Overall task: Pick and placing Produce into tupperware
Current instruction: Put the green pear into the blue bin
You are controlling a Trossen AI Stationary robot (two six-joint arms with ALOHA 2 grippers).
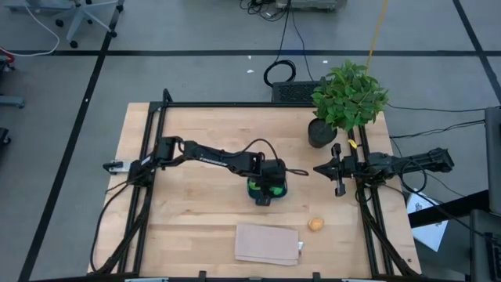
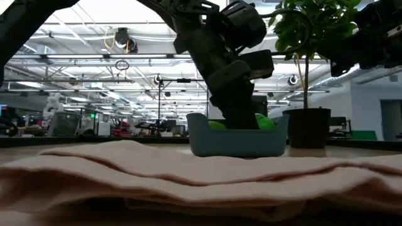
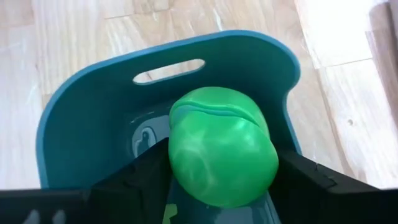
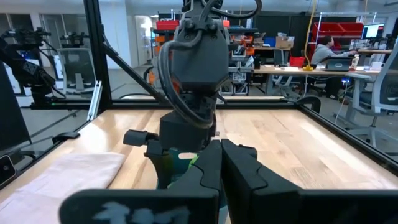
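Bright green fruit held inside the teal tupperware

Our left gripper (image 1: 264,190) clamps one bright green fruit (image 3: 222,147) inside the tupperware (image 3: 87,106) mid-table; we count two green fruits there. One orange fruit (image 1: 315,225) lies on open wood beside the cloth (image 1: 268,244). Our right gripper (image 1: 322,168) waits closed, empty, near the right edge.

A light wooden table (image 1: 196,219) carried the teal tupperware (image 1: 267,188) directly beneath the left gripper (image 1: 266,190), an orange fruit (image 1: 315,225), a beige cloth (image 1: 268,244) and a potted plant (image 1: 344,102) near the right gripper (image 1: 322,169)
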